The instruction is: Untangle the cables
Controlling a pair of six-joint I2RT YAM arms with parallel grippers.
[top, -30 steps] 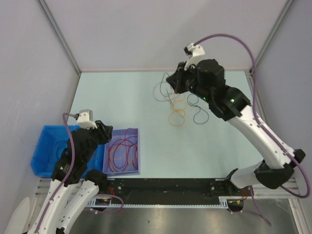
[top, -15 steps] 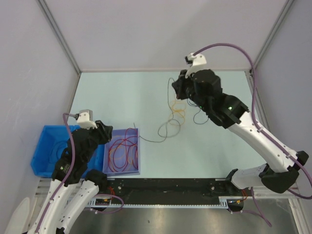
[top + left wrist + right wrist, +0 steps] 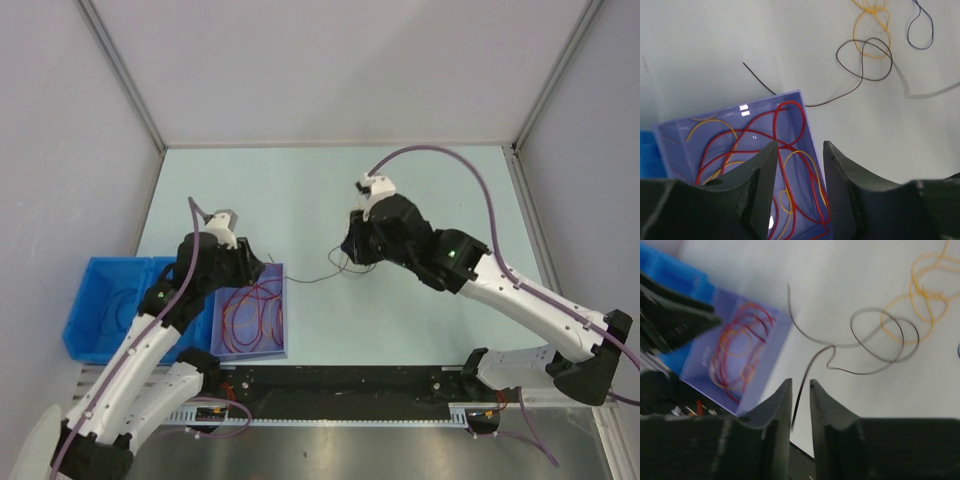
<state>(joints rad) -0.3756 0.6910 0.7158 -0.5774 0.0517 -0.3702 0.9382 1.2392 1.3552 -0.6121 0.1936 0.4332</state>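
Seen from above, the right arm hides most of the tangle. The blurred right claw (image 3: 800, 382) is nearly pressed together around a thin dark wire cable (image 3: 832, 101) that trails across the pale table (image 3: 250, 190); I cannot tell whether it grips. The left claw (image 3: 799, 145), spread, hovers over the purple plastic tray (image 3: 675, 145) of red and yellow cables (image 3: 789, 102). A second ago both arms were farther apart.

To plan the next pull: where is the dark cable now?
In the top view, the dark cable lies on the table centre, between the purple tray's far right corner and the right gripper.
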